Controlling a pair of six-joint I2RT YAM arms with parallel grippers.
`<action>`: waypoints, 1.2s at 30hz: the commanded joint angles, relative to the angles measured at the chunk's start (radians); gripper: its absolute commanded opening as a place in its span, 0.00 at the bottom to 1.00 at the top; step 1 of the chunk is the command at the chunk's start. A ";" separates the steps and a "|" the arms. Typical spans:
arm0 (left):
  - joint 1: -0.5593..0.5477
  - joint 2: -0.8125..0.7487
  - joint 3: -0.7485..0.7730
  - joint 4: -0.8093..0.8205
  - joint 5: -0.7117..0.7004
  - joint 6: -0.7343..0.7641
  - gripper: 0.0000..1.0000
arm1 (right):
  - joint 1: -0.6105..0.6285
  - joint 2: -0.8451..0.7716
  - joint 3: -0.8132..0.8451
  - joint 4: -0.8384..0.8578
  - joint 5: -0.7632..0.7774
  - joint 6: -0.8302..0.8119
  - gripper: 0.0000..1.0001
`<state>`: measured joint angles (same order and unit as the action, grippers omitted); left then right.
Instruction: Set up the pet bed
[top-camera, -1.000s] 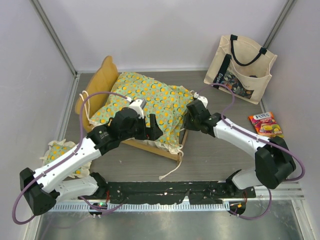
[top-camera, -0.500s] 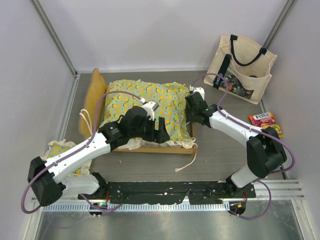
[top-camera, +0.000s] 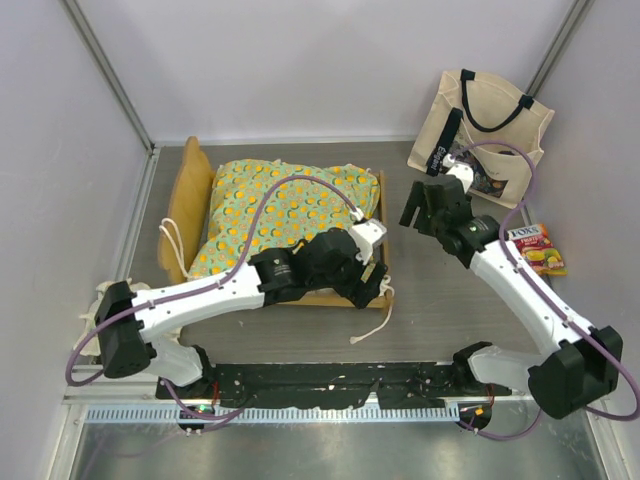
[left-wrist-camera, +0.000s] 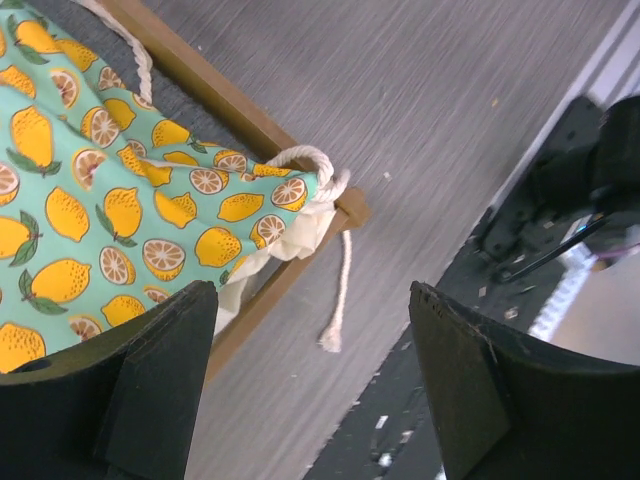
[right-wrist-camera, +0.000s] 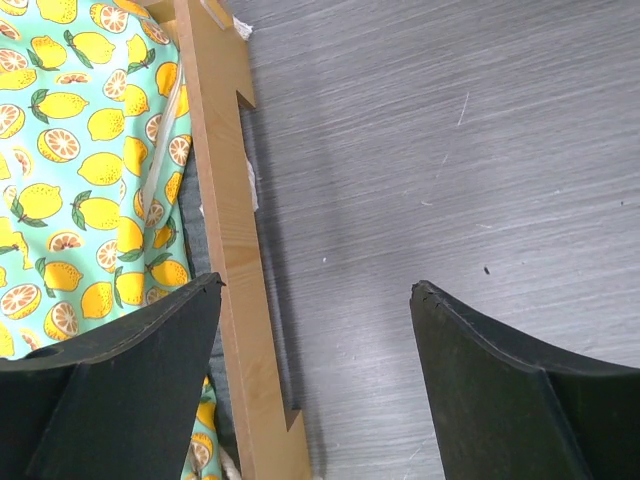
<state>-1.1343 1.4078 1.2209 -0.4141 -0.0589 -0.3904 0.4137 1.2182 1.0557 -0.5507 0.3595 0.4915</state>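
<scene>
The pet bed's light-wood frame (top-camera: 186, 200) lies with its headboard to the left. Its green lemon-print cushion (top-camera: 285, 205) fills the frame. My left gripper (top-camera: 374, 283) hovers open over the bed's near right corner, with nothing between its fingers. In the left wrist view (left-wrist-camera: 312, 300) that corner of the frame (left-wrist-camera: 230, 100), the cushion (left-wrist-camera: 90, 210) and a cream tie cord (left-wrist-camera: 340, 285) hanging onto the table show below it. My right gripper (top-camera: 413, 208) is open and empty just right of the foot rail (right-wrist-camera: 225, 200); it (right-wrist-camera: 316, 290) is over bare table beside the cushion (right-wrist-camera: 90, 160).
A cream tote bag (top-camera: 480, 125) leans at the back right wall. An orange sweets packet (top-camera: 533, 248) lies right of my right arm. The tie cord (top-camera: 375, 325) trails toward the black base rail (top-camera: 330, 380) at the near edge.
The bed has swung round to lie square to the table. My left gripper slid right to the foot corner. My right gripper opened, left the bed and drew back to the right.
</scene>
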 joint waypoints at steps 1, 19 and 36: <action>-0.042 0.052 0.023 0.053 -0.078 0.257 0.81 | -0.027 -0.066 -0.042 -0.054 -0.085 0.042 0.81; -0.039 0.194 -0.080 0.258 -0.111 0.582 0.58 | -0.039 -0.194 -0.114 -0.035 -0.280 0.035 0.73; 0.062 0.062 -0.132 0.342 -0.058 0.492 0.04 | -0.038 -0.393 -0.284 -0.074 -0.556 0.048 0.45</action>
<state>-1.1172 1.5597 1.0931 -0.1596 -0.1501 0.1295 0.3775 0.8825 0.7891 -0.6212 -0.1101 0.5480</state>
